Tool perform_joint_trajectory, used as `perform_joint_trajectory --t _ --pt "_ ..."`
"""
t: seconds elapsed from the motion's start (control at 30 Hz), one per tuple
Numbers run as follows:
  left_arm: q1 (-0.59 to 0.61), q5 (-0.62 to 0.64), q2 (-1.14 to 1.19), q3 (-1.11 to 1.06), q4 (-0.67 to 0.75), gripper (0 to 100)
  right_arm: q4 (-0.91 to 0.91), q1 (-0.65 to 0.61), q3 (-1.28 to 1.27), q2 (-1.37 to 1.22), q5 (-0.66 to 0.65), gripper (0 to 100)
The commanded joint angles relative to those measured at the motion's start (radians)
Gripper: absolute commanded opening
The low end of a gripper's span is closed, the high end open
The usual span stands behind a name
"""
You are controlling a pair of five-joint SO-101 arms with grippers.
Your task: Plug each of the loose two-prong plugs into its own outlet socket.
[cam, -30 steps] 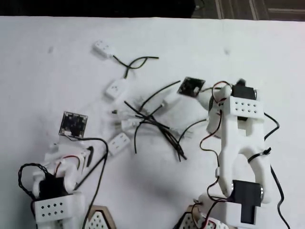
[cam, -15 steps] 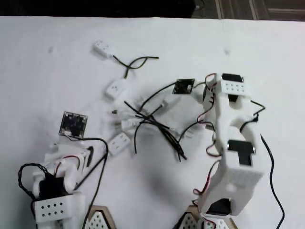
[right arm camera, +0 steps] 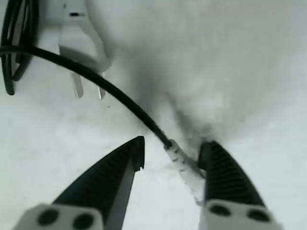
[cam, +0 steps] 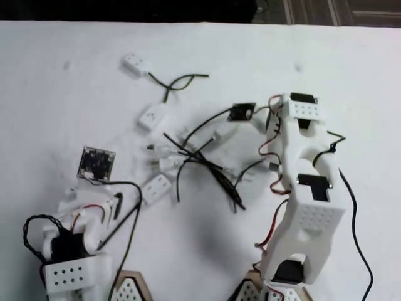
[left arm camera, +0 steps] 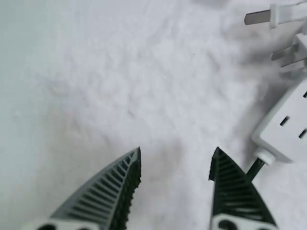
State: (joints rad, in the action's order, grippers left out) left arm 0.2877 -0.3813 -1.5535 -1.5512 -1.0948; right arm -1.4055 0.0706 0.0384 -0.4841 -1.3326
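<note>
Plugs (cam: 168,163) lie tangled in the middle of the table (cam: 56,106). Right hand (right arm camera: 172,146) sits spread wide around one cord end (right arm camera: 184,167), ready to grab; left hand (left arm camera: 176,153) spread too, holding nothing.

1. Table (cam: 56,94): plain white, faintly mottled.
2. Outlet socket (left arm camera: 288,127): white, with dark slots.
3. Plug (left arm camera: 283,14): white body, dull silver-grey prongs.
4. Cord (right arm camera: 96,79): black, ending in a white ribbed sleeve (right arm camera: 184,167).
5. Left gripper (left arm camera: 175,163): dark grey fingers with fine ridges along the inner faces, on white mounts.
6. Right gripper (right arm camera: 170,148): black fingers on white mounts.
7. Right arm (cam: 307,219): white shell with a grid of small dots, black motor blocks, red and black wires.
8. Left arm (cam: 75,251): the same white, black and red.
9. Camera board (cam: 97,162): black, speckled with pale dots.
10. Base plate (cam: 128,288): tan wood edge around a white lattice.
</note>
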Motion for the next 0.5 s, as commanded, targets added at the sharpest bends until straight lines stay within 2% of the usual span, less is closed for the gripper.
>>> perform_joint_trajectory --t 0.0,0.23,0.47 --pt "0.005 -0.011 -0.01 0.005 0.025 23 -0.031 0.016 0.011 0.016 0.114 2.2" --pt "0.005 -0.011 -0.01 0.005 0.025 23 -0.097 0.01 0.011 0.056 0.301 1.7" --pt "0.005 -0.011 -0.01 0.005 0.025 23 -0.104 0.008 0.005 0.213 0.609 1.7"
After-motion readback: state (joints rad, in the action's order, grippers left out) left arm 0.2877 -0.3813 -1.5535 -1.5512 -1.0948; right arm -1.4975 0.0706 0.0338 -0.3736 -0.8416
